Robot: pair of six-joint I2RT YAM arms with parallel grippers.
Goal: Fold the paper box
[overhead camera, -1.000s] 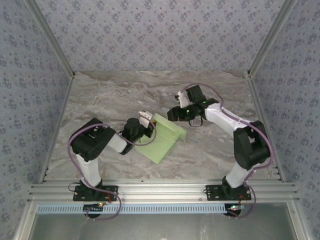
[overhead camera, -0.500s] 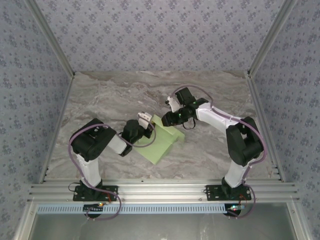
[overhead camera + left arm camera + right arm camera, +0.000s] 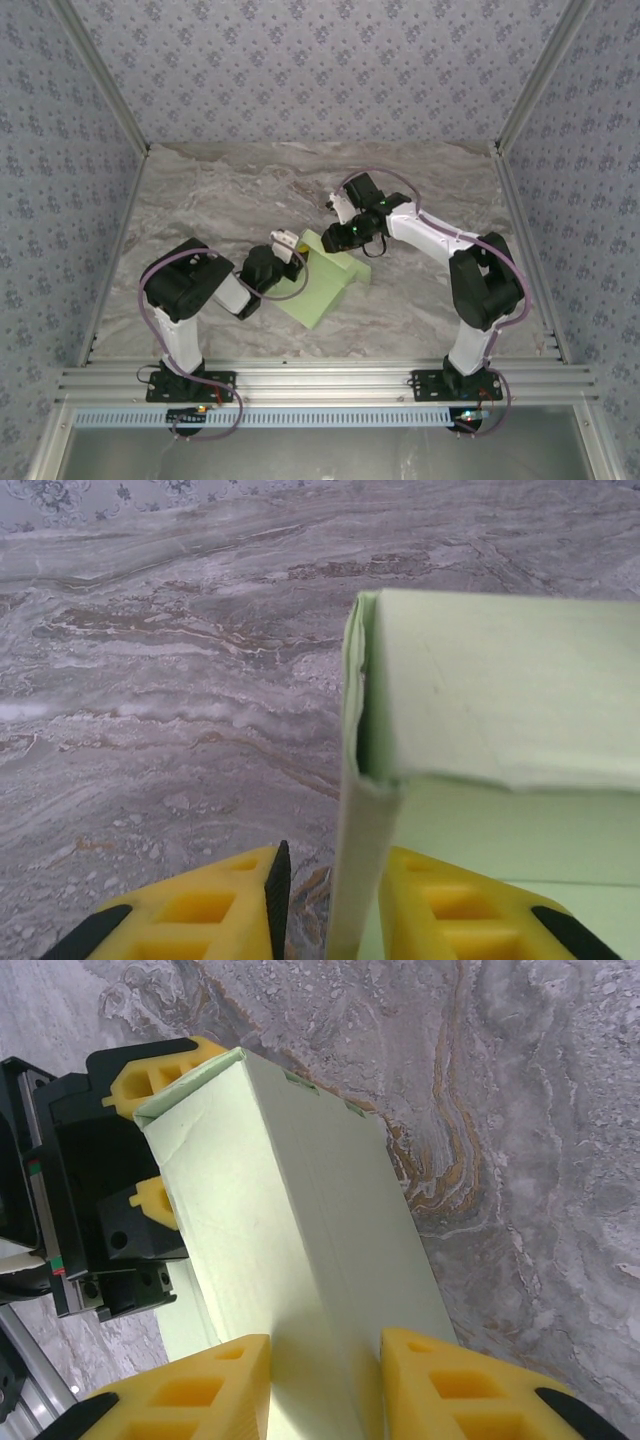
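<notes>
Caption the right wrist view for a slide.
Right gripper straddles the pale green paper box; left gripper holds its far end.

A grey-brown marbled desk (image 3: 220, 200) sat enclosed by blue floral-patterned walls (image 3: 300, 70), with aluminium rails (image 3: 320, 385) along its near edge.

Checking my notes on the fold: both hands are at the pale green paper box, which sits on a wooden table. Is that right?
Not quite: the table is grey marble-patterned, not wooden, as the top external view shows. The rest holds: the left hand has a box panel between its fingers, and the right hand straddles the raised folded part.
</notes>
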